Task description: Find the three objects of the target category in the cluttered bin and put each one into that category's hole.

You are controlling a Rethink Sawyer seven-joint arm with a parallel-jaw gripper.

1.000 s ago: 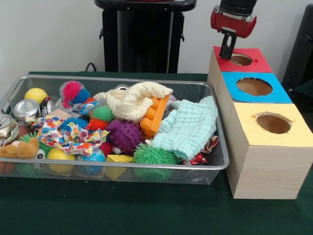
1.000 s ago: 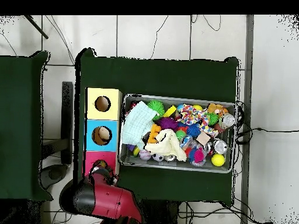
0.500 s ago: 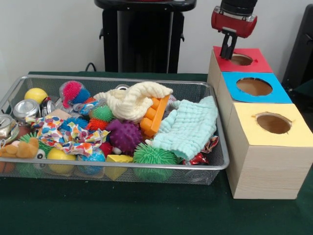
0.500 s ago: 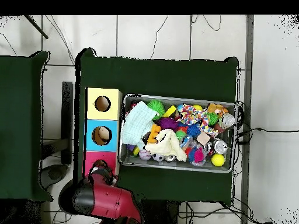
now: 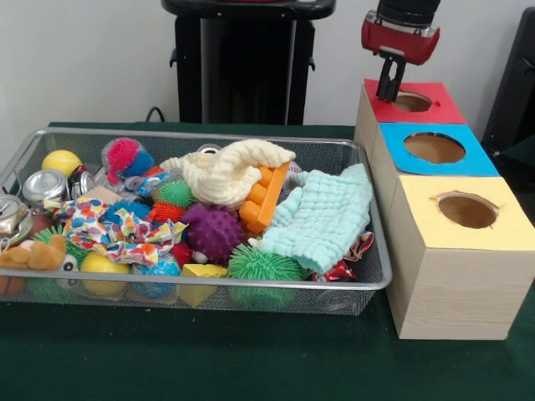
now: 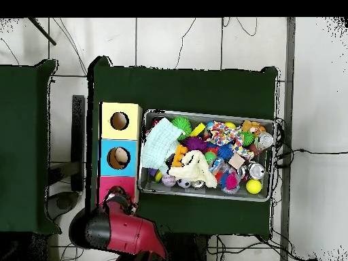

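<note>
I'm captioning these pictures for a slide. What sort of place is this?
Most likely a robotics lab. A robot arm hangs over a row of wooden boxes with holes, beside a wire bin of mixed toys, and cables run across the tiled floor.

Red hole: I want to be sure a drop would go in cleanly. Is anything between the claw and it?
Nothing visible. The claw hangs just above the red box, at the near-left rim of its hole, which looks uncovered.
</note>
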